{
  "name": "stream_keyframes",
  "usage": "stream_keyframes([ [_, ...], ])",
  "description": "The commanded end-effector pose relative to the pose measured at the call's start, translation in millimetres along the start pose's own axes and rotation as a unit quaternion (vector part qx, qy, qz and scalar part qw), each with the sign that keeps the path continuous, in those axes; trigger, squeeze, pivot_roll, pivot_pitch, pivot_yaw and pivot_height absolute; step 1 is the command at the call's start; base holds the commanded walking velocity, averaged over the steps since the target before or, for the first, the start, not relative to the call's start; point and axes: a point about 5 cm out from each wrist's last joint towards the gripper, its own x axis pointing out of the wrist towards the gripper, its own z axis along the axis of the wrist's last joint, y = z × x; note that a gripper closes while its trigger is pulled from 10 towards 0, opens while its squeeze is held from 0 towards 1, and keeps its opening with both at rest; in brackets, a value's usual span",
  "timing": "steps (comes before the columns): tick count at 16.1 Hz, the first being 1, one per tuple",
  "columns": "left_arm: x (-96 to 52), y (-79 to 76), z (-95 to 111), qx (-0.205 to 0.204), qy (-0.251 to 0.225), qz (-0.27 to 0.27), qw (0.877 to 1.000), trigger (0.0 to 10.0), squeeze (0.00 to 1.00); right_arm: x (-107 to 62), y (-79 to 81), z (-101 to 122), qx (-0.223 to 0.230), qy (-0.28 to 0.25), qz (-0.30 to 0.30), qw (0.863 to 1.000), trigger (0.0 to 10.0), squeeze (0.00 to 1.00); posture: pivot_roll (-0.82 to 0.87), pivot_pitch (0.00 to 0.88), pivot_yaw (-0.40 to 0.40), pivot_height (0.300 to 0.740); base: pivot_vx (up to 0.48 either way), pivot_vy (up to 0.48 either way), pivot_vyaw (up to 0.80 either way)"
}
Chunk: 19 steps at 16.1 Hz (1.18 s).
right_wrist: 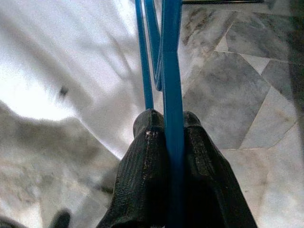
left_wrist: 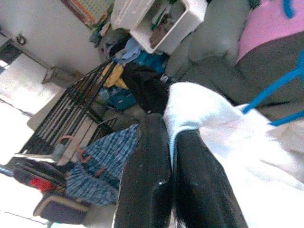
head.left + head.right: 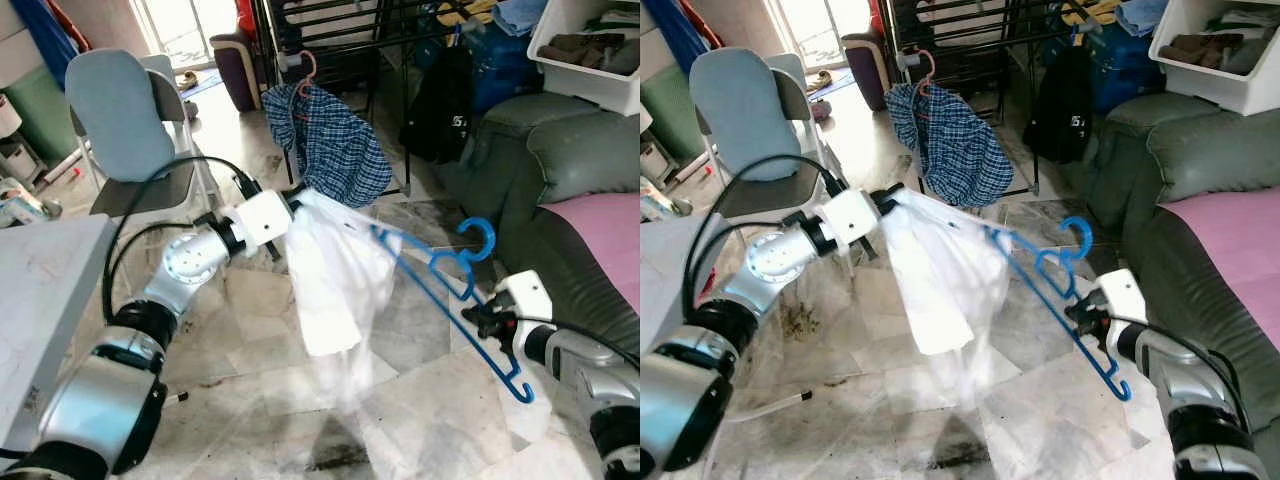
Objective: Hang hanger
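A blue plastic hanger (image 3: 462, 300) is held above the marble floor, its hook (image 3: 480, 238) pointing up toward the sofa. My right gripper (image 3: 478, 318) is shut on the hanger's upper sloping arm; the right wrist view shows the blue bar (image 1: 172, 142) pinched between both black fingers. A white shirt (image 3: 330, 280) drapes from my left gripper. My left gripper (image 3: 296, 200) is shut on the shirt's upper edge, and white cloth (image 2: 190, 114) is clamped between its fingers. A black clothes rack (image 3: 330, 30) stands behind, with a blue plaid shirt (image 3: 335, 140) hanging on a pink hanger (image 3: 305, 72).
A grey-blue chair (image 3: 125, 120) stands at the left, a grey table edge (image 3: 45, 300) at the near left. A dark green sofa (image 3: 560, 170) with a pink cover (image 3: 600, 235) is at the right. A white bin (image 3: 590, 50) sits above it.
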Motion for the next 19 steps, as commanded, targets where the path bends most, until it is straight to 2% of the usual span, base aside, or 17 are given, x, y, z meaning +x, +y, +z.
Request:
stream_keyframes([
  [1,3.0,7.0,14.4,-0.016,-0.047,0.017,0.999,10.0,0.0,3.0,-9.0,6.1,0.08,-0.03,-0.051,0.995,10.0,0.0,-0.16,0.0,0.095,0.74,0.0,0.0,0.0],
  [3,7.6,-21.9,18.8,-0.059,-0.068,-0.034,0.995,10.0,0.0,10.3,-10.8,29.0,0.161,-0.099,-0.085,0.978,10.0,0.0,-0.16,0.0,0.094,0.74,0.0,0.0,0.0],
  [4,8.6,-28.9,19.6,-0.065,-0.071,-0.047,0.994,10.0,0.0,11.9,-10.9,34.2,0.184,-0.114,-0.091,0.972,10.0,0.0,-0.17,0.0,0.092,0.74,0.0,0.0,0.0],
  [5,10.9,-49.2,23.0,-0.078,-0.079,-0.089,0.99,10.0,0.0,16.5,-8.7,49.8,0.234,-0.156,-0.096,0.955,10.0,0.0,-0.17,0.0,0.085,0.74,0.0,0.0,0.0],
  [6,13.9,-77.6,29.5,-0.083,-0.091,-0.153,0.98,10.0,0.0,23.5,-0.1,75.6,0.312,-0.219,-0.082,0.921,10.0,0.0,-0.17,0.0,0.078,0.74,0.0,0.0,0.0],
  [7,14.4,-89.5,33.0,-0.08,-0.097,-0.181,0.975,10.0,0.0,27.0,6.5,88.0,0.34,-0.241,-0.068,0.906,10.0,0.0,-0.17,0.0,0.076,0.74,0.0,0.0,0.0],
  [9,11.6,-104.0,32.5,-0.064,-0.093,-0.222,0.968,10.0,0.0,32.3,24.7,113.7,0.367,-0.274,-0.017,0.889,10.0,0.0,-0.17,0.0,0.072,0.74,0.0,0.0,0.0],
  [10,7.7,-107.6,27.0,-0.05,-0.078,-0.234,0.968,10.0,0.0,31.0,36.1,136.5,0.39,-0.307,0.025,0.868,10.0,0.0,-0.17,0.0,0.071,0.74,0.0,0.0,0.0],
  [11,6.2,-107.8,24.4,-0.044,-0.072,-0.236,0.968,10.0,0.0,29.3,39.7,144.5,0.39,-0.32,0.04,0.863,10.0,0.0,-0.17,0.0,0.071,0.74,0.0,0.0,0.0],
  [13,1.7,-105.6,15.9,-0.053,-0.049,-0.223,0.972,10.0,0.0,22.7,42.1,165.8,0.425,-0.359,0.061,0.829,10.0,0.0,-0.17,0.0,0.072,0.74,0.0,0.0,0.0],
  [15,-4.6,-104.8,8.7,-0.063,-0.026,-0.214,0.974,10.0,0.0,19.2,41.5,175.0,0.404,-0.376,0.052,0.832,10.0,0.0,-0.17,0.0,0.072,0.74,0.0,0.0,0.0],
  [17,-9.3,-105.0,4.0,-0.081,-0.01,-0.201,0.976,10.0,0.0,18.0,38.4,175.8,0.369,-0.379,0.027,0.848,10.0,0.0,-0.17,0.0,0.073,0.74,0.0,0.0,0.0],
  [18,-15.4,-106.1,-5.1,-0.118,0.018,-0.171,0.978,10.0,0.0,12.0,36.4,176.5,0.22,-0.392,-0.047,0.892,10.0,0.0,-0.17,0.0,0.071,0.74,0.0,0.0,0.0],
  [19,-16.7,-107.1,-7.6,-0.132,0.025,-0.163,0.977,10.0,0.0,10.7,37.7,177.0,0.193,-0.396,-0.055,0.896,10.0,0.0,-0.17,0.0,0.069,0.74,0.0,0.0,0.0],
])
